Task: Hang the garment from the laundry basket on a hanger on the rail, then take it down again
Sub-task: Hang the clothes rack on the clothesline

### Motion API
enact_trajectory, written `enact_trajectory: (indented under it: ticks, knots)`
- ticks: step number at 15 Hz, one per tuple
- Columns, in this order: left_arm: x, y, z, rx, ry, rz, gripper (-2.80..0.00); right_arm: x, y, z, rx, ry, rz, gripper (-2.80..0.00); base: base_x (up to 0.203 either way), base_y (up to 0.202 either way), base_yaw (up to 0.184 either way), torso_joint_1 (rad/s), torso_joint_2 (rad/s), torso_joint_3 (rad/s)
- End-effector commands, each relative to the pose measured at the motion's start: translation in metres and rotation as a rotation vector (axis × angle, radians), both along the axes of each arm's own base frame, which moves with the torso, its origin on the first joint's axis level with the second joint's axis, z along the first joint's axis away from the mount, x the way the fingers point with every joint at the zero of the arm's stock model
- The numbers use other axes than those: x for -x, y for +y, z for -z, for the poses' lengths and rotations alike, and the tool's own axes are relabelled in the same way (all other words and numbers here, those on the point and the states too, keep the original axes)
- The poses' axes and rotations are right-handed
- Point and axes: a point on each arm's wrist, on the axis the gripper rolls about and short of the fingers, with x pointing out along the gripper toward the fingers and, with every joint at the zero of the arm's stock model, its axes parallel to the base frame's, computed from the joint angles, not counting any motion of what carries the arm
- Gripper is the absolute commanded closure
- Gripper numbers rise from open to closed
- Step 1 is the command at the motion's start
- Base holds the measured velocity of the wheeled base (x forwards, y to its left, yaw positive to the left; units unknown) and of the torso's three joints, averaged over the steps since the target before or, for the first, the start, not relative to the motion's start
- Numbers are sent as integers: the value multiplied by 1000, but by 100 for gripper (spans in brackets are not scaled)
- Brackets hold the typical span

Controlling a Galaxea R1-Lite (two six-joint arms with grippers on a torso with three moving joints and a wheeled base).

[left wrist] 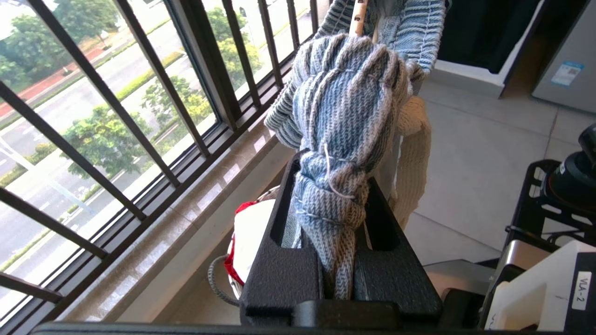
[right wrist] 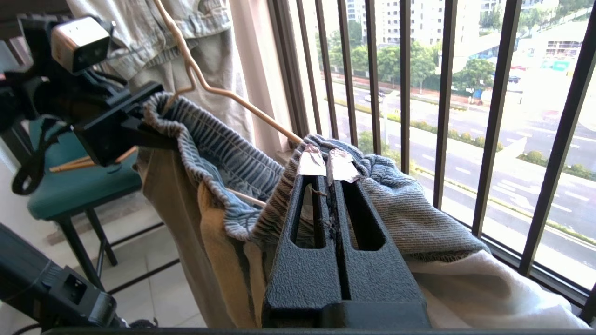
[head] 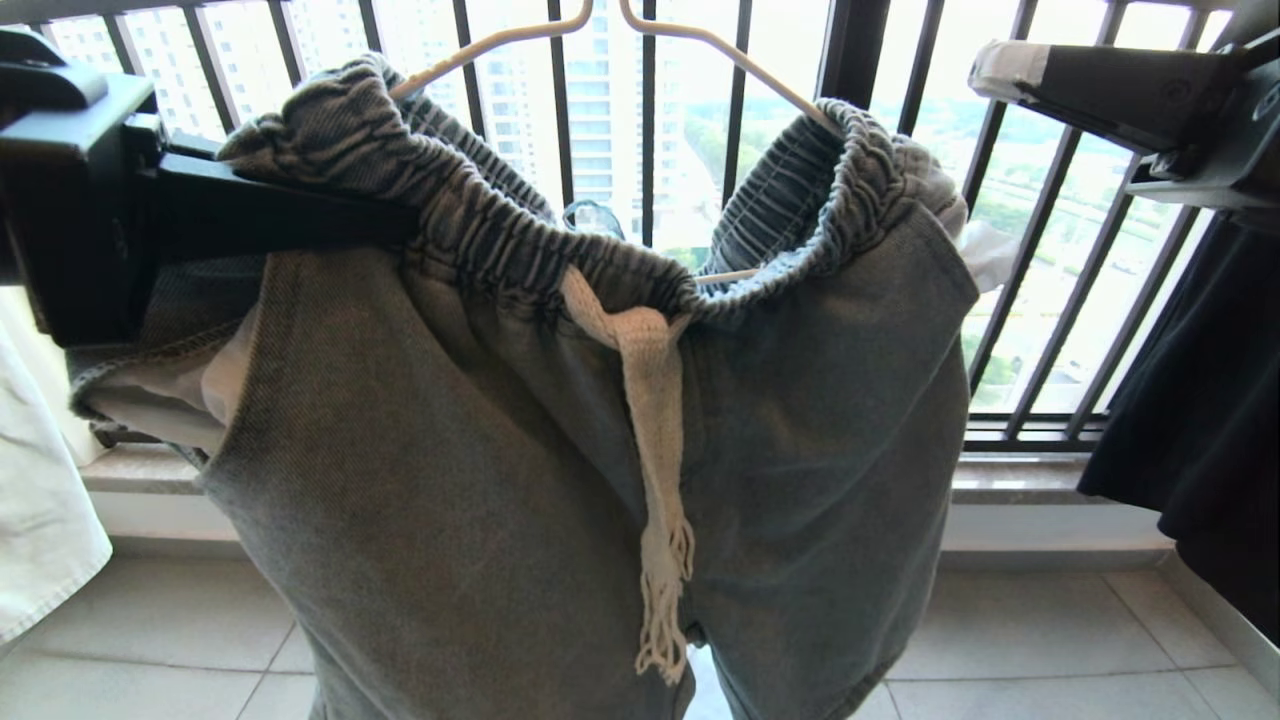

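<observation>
Your left hand is clamped on one end of the shorts' waistband on the hanger, your right hand is clenched, seemingly not gripping cloth, so pulling could drag the hanger askew.

Shorts hang on the wire hanger, waistband stretched over both shoulders. Below them, pale tiled floor. A laundry basket and a chair visible resting on it here.
</observation>
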Motion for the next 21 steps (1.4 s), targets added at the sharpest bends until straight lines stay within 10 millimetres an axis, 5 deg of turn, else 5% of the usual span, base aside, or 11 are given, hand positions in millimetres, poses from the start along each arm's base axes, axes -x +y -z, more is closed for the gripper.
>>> enact_trajectory:
  ticks: [1,13,21]
  knots:
    - [10,9,12,46,-15,-40,0,1,0,-3,-17,4,0,0,0,0,0,0,0,0]
    - [43,32,59,221,109,-162,0,-27,12,25,121,61,20,0,0,0,0,0,0,0]
    - [25,28,66,203,158,-162,0,-30,12,27,126,64,23,0,0,0,0,0,0,0]
